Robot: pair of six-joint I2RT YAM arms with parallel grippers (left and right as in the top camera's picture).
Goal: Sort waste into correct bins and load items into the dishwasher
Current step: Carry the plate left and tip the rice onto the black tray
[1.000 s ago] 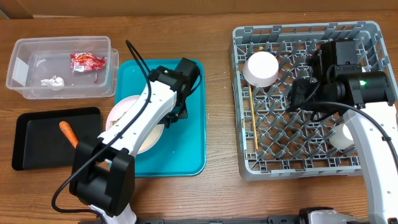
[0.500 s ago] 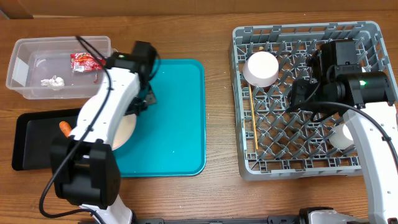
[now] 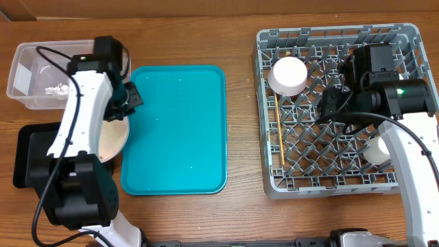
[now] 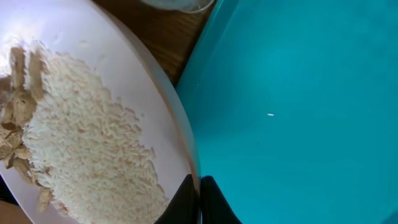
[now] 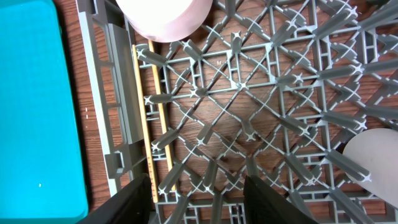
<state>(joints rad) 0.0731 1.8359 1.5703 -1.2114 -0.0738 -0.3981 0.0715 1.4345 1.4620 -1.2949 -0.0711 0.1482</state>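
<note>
While the left gripper is clamped tight on its rim, the white plate hangs over the strip between the black tray and the teal tray, overlapping the black tray's right edge. The left wrist view shows the plate loaded with white rice grains and beige food scraps heaped toward its left side, and the dark fingers pinching the rim where it meets the teal tray. Behind the left arm, the clear tub holds the crumpled tissue; the arm covers the rest of the tub's contents. Well to the right, the grey dish rack carries a white bowl near its top-left corner, a second white dish by its right wall, and the chopsticks lying along its left wall. The right gripper hovers over the middle of the rack with its jaws partly spread and nothing between them, only the pegs below.
</note>
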